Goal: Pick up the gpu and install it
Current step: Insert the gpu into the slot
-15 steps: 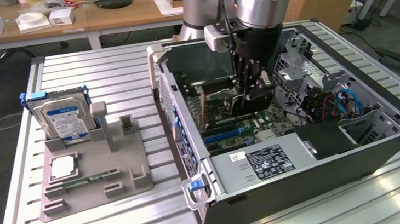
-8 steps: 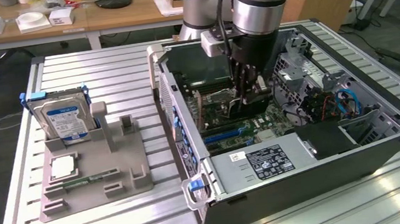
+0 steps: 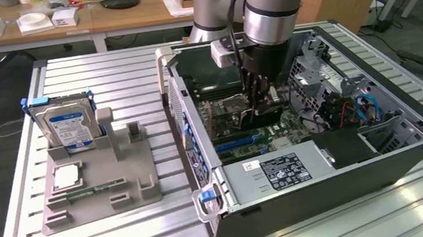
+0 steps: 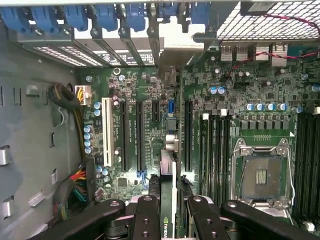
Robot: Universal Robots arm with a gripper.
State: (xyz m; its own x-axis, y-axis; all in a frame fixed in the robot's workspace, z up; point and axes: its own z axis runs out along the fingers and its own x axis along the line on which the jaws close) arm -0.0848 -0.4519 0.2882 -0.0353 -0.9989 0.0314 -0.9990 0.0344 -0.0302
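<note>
Wrist view: the gripper [image 4: 173,202] clamps the gpu [image 4: 167,172] edge-on between its narrowly set fingers [image 4: 147,220], a maker's logo showing on the card's thin edge, as it hangs over the green motherboard [image 4: 150,100] inside the open computer case [image 3: 401,152]. The card points along the row of long black expansion slots [image 4: 122,135], with the empty CPU socket [image 4: 262,172] off to one side. In the exterior view the arm reaches straight down into the middle of the case, the gripper low over the board at about eleven o'clock from the labelled power supply [image 3: 279,170]. The grey parts holder [image 3: 125,185], at nine o'clock from the case on the slatted table [image 3: 98,77], carries the blue-labelled hard drive [image 3: 68,123] and a green memory stick [image 3: 86,191], untouched. The pick-up looks complete and the card has been carried to the board; seating appears not yet done, since the gripper grips the card and its lower edge seems to stand clear of any slot, though contact there cannot be made out.
</note>
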